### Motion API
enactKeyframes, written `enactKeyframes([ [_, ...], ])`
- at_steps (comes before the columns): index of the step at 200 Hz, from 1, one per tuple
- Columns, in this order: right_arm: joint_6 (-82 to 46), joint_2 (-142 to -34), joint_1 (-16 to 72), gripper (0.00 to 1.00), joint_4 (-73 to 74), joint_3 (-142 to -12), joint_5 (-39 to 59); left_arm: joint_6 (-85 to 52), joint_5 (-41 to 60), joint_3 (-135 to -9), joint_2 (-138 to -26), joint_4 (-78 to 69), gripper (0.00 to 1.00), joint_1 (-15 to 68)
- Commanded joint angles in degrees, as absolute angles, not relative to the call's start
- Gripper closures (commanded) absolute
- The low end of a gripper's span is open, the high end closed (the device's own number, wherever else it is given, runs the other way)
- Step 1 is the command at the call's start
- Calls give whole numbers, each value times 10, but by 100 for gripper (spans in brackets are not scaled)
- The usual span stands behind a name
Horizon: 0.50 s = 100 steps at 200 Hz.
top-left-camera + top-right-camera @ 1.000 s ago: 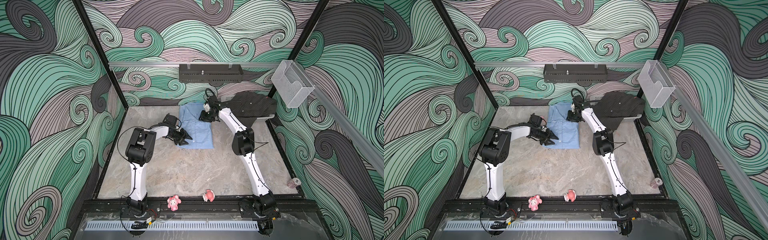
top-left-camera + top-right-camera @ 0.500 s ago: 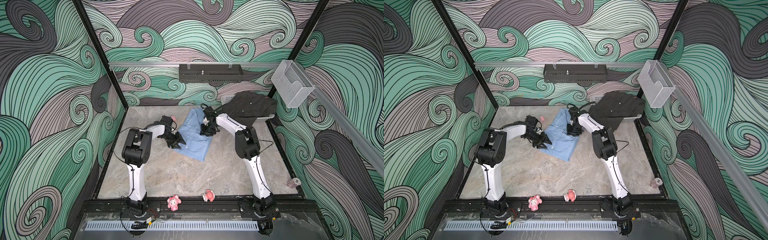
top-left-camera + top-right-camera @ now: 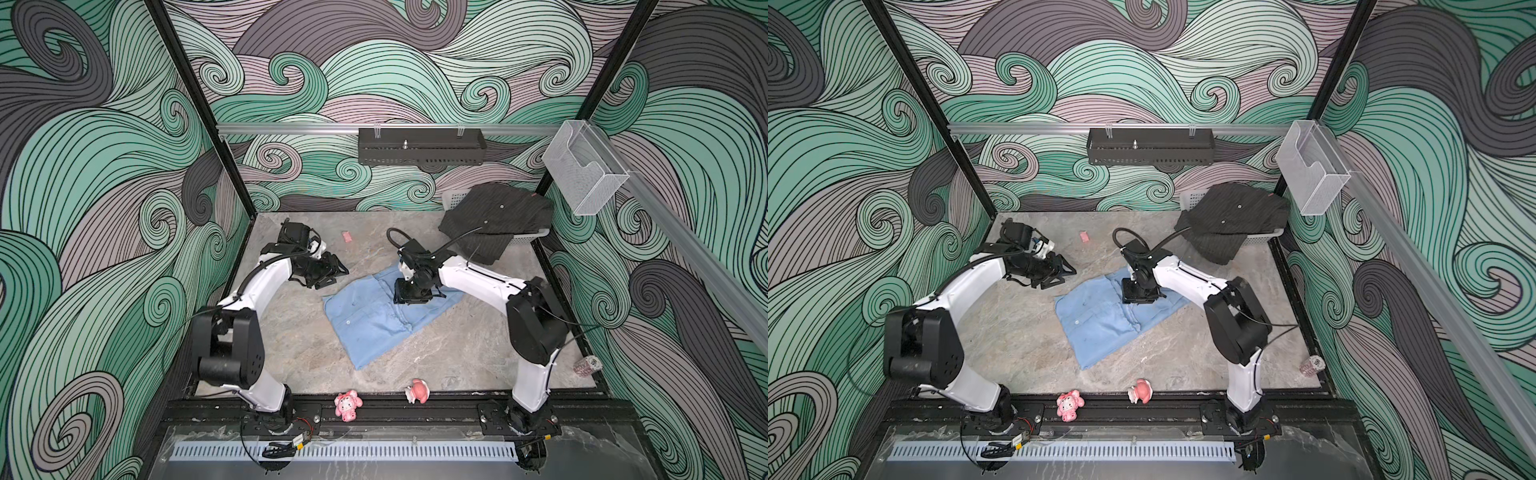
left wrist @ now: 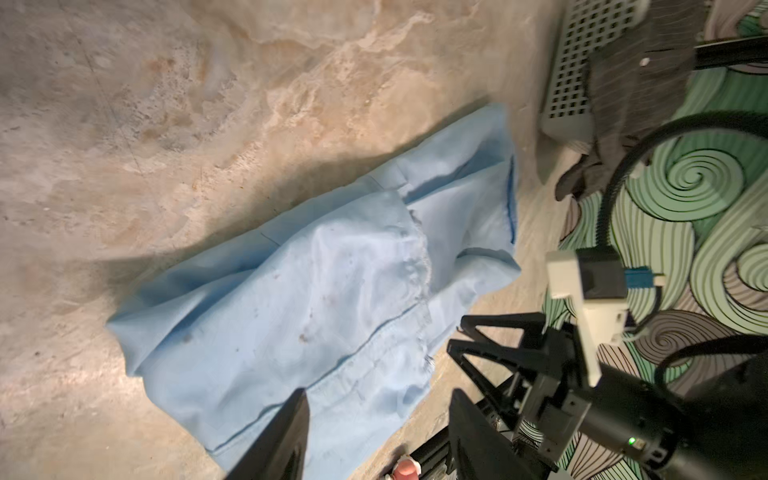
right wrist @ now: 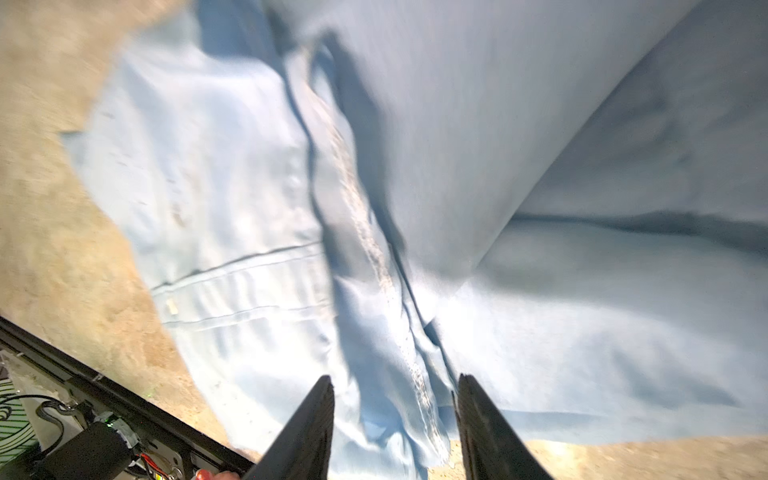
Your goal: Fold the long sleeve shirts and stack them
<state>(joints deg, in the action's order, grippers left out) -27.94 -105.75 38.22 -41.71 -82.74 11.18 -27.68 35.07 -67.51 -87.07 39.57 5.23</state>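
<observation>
I saw the light blue shirt [image 3: 374,320] lying folded and skewed near the middle of the tabletop [image 3: 291,353]. My right claw [image 3: 409,297] hung straight down over the shirt's far right part with its jaws parted. In the right wrist view a ridge of blue cloth ran between the fingers [image 5: 307,428], unpinched as far as the blur let me judge. My left claw [image 3: 340,277] sat just beside the shirt's left edge, released and empty, clear of the cloth. The dark pinstriped shirt [image 3: 494,216] lay draped over a white basket [image 3: 455,199] in the far right corner, well apart from both claws.
</observation>
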Motion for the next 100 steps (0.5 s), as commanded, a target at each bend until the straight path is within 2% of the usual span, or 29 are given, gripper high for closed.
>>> enactKeyframes([
  [1, -230, -1044, 357, 49, -423, -855, 54, -285, 375, -624, -838, 391, 43, 49],
  [42, -186, -1123, 283, 51, -466, -906, 61, -359, 391, -507, -830, 312, 46, 77],
  [77, -188, -1154, 249, 51, -467, -874, 75, -376, 362, -477, -875, 291, 46, 123],
  [100, -193, -1163, 244, 51, -463, -840, 91, -363, 332, -481, -920, 313, 47, 120],
])
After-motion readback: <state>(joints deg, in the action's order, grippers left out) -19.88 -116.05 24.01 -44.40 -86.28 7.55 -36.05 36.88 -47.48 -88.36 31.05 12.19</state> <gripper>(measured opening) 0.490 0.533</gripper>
